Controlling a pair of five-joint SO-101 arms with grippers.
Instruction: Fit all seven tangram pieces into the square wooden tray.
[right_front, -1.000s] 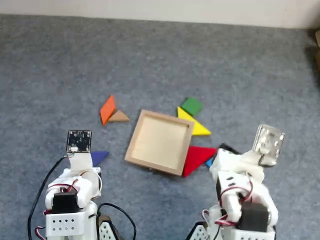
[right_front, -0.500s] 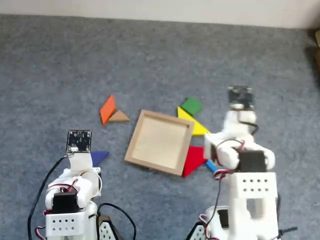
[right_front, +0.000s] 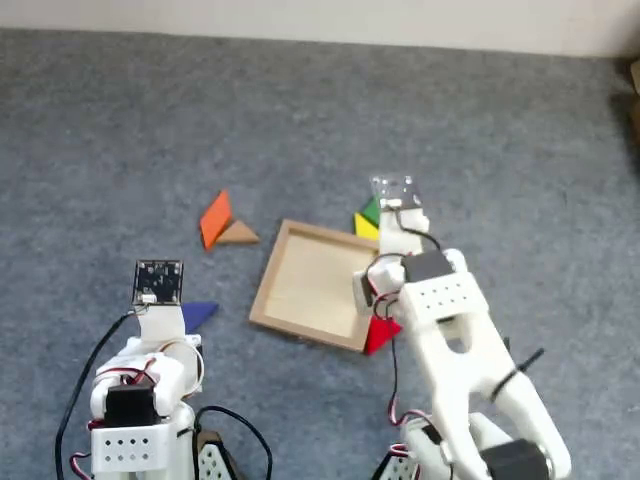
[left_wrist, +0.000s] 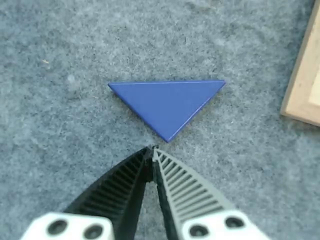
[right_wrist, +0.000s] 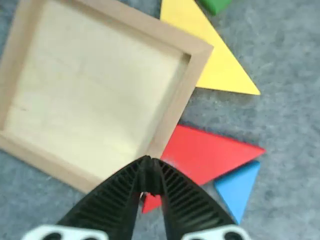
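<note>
Nothing is placed yet: the square wooden tray (right_front: 310, 285) lies empty near the middle of the grey worktop (right_front: 120, 120), all seven coloured tangram pieces (right_front: 215, 218) around it, and the left pincer (left_wrist: 151, 148) and the right pincer (right_wrist: 148, 165) are clenched on nothing.

A grey, felt-like carpet (right_front: 300, 120) is covering the whole worktop (right_front: 520, 150), its short nap showing flecks and fuzz in the wrist views. A pale strip (right_front: 320, 18) is running along the far edge in the high view; wall or bare floor, hard to tell. Something brown (right_front: 636, 80) is peeking in at the right edge. Soft, even light is falling, casting only faint shadows
</note>
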